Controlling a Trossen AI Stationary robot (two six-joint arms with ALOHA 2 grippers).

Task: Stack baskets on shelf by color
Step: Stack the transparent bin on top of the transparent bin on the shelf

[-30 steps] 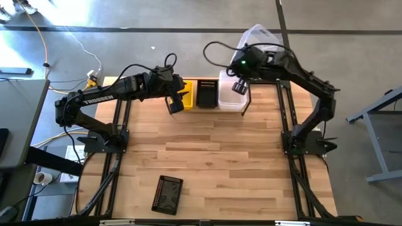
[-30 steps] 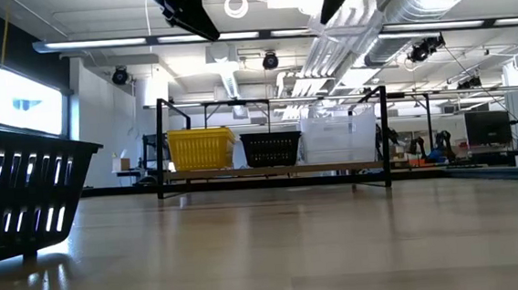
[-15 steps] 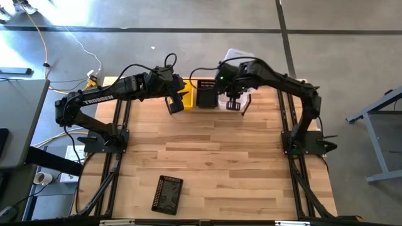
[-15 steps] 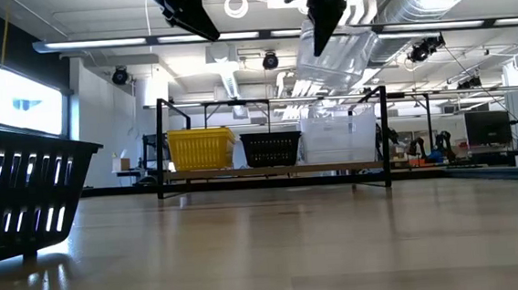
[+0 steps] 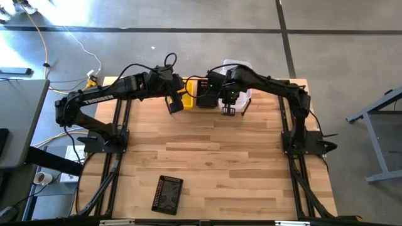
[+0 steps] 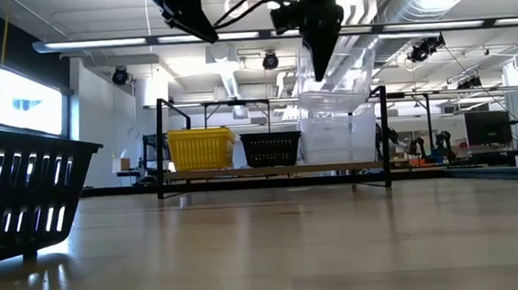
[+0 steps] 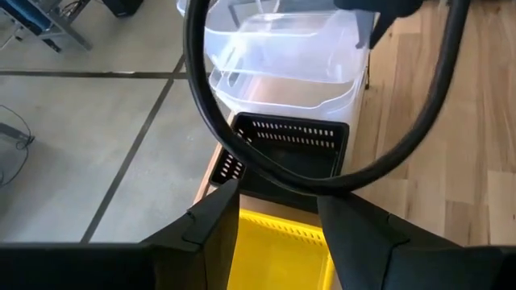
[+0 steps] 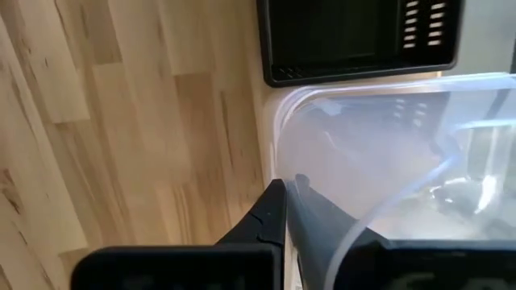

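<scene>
Your right hand [image 6: 319, 63] pinches the rim of a clear basket [image 6: 338, 69], translucent smooth plastic, tilted above the clear stack [image 6: 336, 138] at the shelf [image 6: 270, 171] end. Beside it sit the perforated black basket [image 6: 271, 148] and the yellow basket [image 6: 201, 149]. Your left hand [image 7: 274, 234] hovers spread over the yellow one. Another black basket [image 5: 168, 193] lies on the table [image 5: 239, 163], its long axis running front to back.

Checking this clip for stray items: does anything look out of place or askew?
One black basket lies alone at the table's near edge, skewed to the boards, far from the shelf. The clear basket held by the right gripper hangs tilted above the clear basket on the shelf. Left gripper hovers by the yellow basket.
</scene>
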